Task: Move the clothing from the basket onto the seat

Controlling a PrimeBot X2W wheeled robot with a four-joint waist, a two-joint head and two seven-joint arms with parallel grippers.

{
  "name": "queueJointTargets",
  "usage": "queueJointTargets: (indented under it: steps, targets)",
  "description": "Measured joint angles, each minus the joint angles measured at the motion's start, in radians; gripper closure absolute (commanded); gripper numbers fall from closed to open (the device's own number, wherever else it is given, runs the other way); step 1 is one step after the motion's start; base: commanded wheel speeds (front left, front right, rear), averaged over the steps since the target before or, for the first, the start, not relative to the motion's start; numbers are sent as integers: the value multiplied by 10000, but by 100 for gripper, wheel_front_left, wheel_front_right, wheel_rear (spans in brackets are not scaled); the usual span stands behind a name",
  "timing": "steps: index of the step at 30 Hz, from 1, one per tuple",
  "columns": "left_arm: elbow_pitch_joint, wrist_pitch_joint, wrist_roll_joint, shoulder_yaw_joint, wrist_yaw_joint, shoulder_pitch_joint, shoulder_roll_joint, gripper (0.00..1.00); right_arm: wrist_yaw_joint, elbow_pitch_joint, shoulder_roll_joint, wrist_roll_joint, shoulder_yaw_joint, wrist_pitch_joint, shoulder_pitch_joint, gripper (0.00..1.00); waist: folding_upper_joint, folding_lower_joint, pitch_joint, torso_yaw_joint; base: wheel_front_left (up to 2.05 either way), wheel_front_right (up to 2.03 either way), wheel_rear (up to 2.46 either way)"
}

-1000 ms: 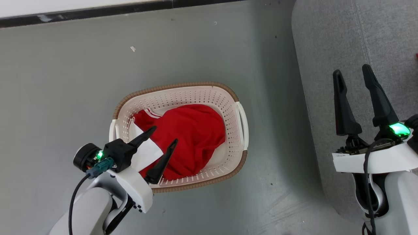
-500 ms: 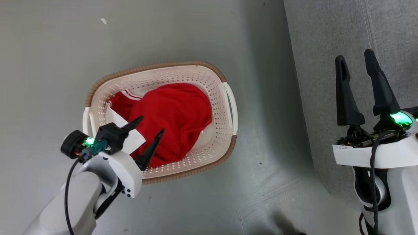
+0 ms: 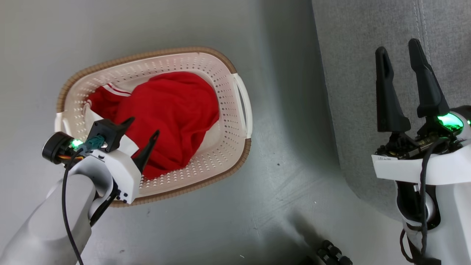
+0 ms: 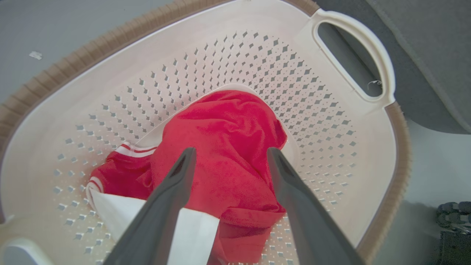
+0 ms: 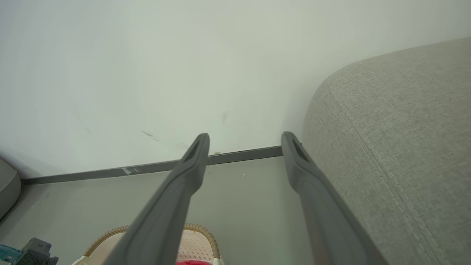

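The task looks barely begun. The clothing [image 3: 165, 117], a red heap with white stripes and a white panel, lies in the basket [image 3: 228, 140], which stands on the floor [image 3: 287, 176] beside the seat [image 3: 353, 73]. The left gripper [image 3: 143, 126] hangs just over the heap, jaws wide apart, holding nothing. The right gripper [image 3: 397, 46] hovers by the seat, likewise spread and bare — the heap is left to carry across.

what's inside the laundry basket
Red clothing with white stripes and a white panel lies in the laundry basket. Whatever lies under the heap is covered.
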Motion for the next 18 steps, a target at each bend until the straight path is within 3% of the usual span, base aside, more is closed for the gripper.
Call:
queueJointTargets:
  steps: [18]
  targets:
    - [1267, 430, 844, -322, 44, -1104, 96, 0, 0, -247, 13, 811, 458, 0, -604, 0, 0, 0, 1163, -1026, 0, 0, 0]
